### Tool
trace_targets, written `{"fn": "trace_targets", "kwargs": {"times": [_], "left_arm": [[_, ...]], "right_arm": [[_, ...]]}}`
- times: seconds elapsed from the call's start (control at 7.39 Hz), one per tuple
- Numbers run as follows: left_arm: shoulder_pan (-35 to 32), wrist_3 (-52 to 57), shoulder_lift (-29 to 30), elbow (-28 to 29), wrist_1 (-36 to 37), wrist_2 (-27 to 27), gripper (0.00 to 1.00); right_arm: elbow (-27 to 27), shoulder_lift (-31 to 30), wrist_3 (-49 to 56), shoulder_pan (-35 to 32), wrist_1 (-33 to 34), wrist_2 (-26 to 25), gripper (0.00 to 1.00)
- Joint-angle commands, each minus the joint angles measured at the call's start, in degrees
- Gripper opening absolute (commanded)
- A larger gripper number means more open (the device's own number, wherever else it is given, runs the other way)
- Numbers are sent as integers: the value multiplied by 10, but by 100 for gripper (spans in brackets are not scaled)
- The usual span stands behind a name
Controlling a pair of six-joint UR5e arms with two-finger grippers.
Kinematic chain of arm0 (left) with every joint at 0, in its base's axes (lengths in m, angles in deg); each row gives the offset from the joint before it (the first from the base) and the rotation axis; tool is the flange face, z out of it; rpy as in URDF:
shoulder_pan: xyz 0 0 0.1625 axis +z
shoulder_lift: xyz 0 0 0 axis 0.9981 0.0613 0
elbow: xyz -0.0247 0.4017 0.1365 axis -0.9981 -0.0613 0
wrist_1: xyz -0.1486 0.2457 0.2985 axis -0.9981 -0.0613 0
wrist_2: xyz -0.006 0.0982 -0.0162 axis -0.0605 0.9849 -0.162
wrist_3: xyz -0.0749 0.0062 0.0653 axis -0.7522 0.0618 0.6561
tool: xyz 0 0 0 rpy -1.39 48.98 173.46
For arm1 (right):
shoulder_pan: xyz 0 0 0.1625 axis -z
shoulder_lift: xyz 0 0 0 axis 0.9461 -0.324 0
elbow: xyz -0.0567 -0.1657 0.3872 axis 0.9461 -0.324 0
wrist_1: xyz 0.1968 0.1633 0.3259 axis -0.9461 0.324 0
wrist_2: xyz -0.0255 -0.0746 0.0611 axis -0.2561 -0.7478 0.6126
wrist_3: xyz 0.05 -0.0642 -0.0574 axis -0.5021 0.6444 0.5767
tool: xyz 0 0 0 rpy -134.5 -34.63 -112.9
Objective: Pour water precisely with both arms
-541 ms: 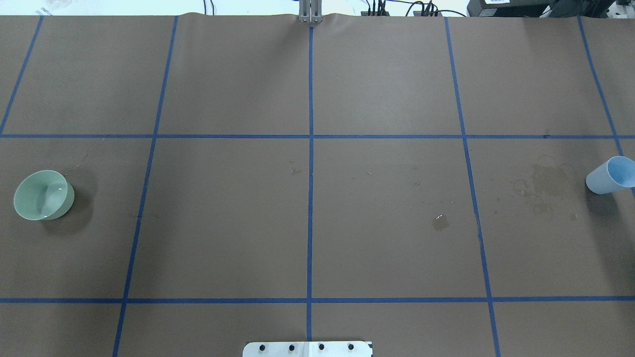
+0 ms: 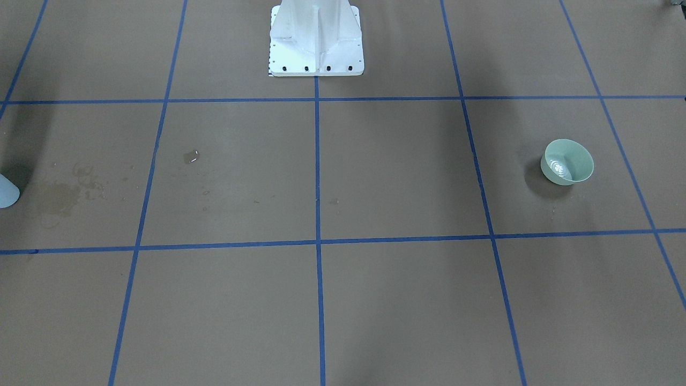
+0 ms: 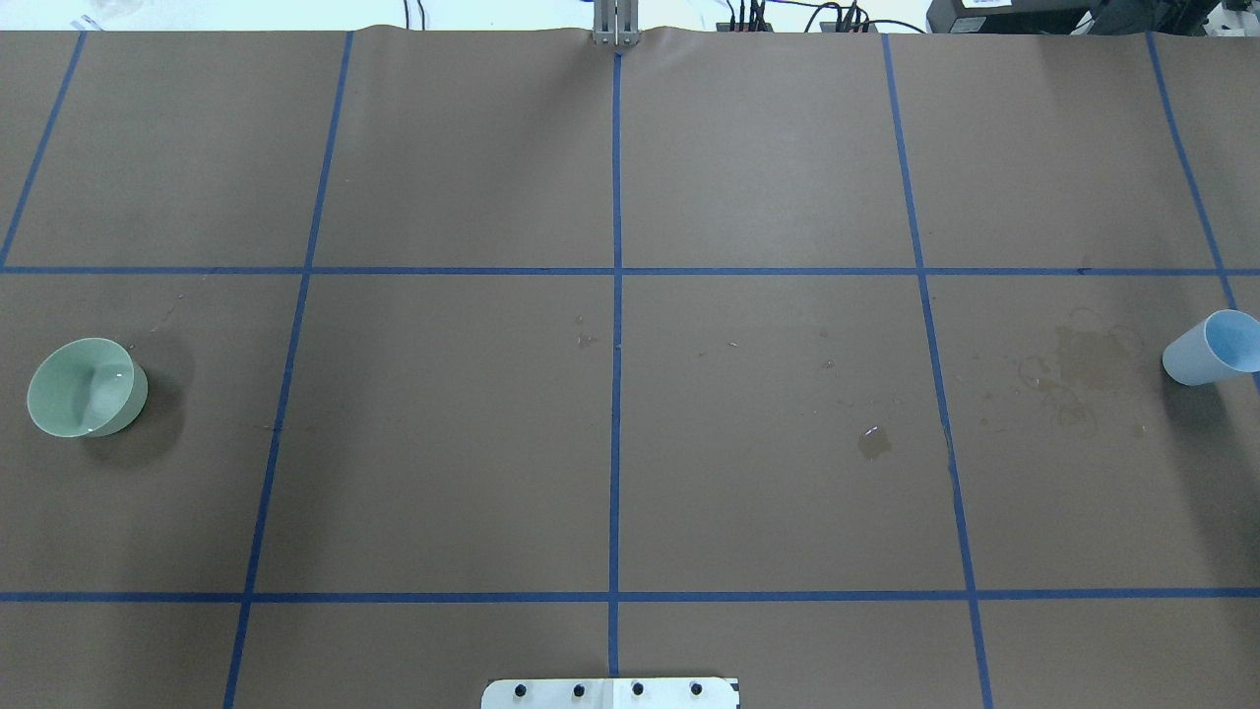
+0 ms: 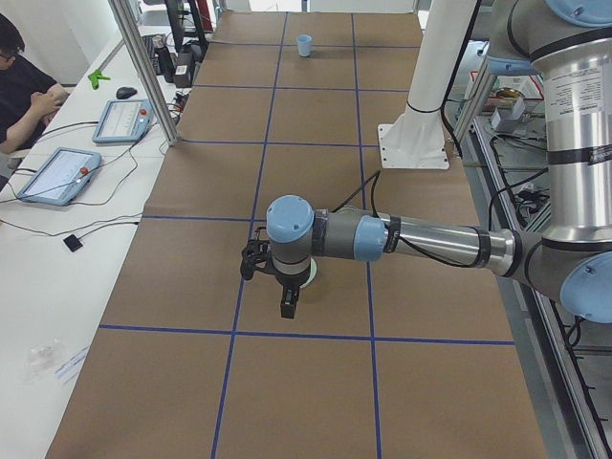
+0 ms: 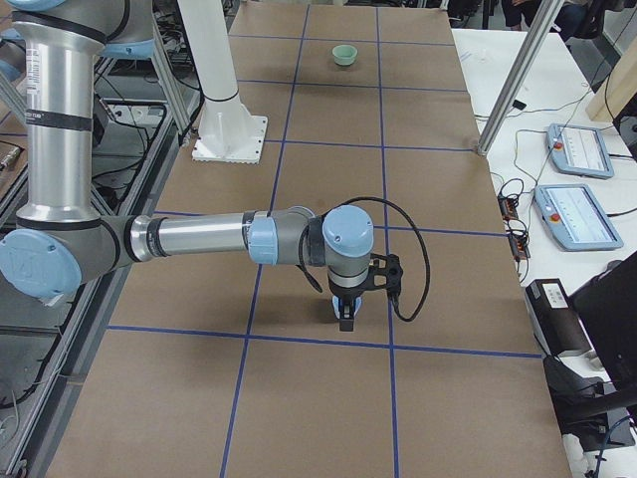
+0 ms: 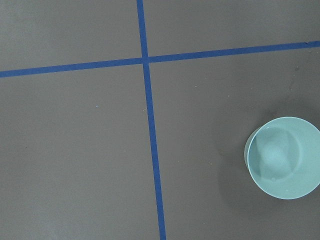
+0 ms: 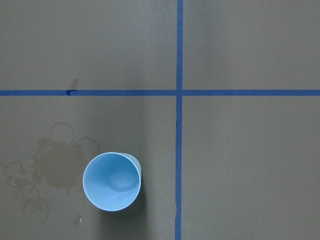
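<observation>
So the clear rippled water [image 2: 560, 167] is just a small pool with white glints in the pale green round bowl [image 2: 580, 160] near the table's left end. The grey tubular left arm [image 4: 430, 241], with light-blue joint caps, stretches level above it. The matching grey right arm [image 5: 199, 237] reaches out level near the right end.

Grey tubular arms [image 5: 194, 237]; light-blue caps [image 5: 348, 231]; black cables [image 5: 427, 267].

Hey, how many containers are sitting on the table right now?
2. A green bowl stands near the table's end on the robot's left; a blue cup stands near the opposite end, beside a stain. None appears hidden.
</observation>
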Motion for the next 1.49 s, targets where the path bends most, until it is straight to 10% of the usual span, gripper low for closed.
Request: {"fn": "trace_targets", "kwargs": {"times": [0.0,0.95,1.35], "left_arm": [[1,-2,5,-6,-1,0,100],[31,-51,19,67,-115,-49,100],[91,-246,72,87,-161,-49,100]], "right_arm": [[-2,3,0,2,-1,0,100],[2,7,1,2,-4,2,100],[2,6,1,2,-4,2,100]]}}
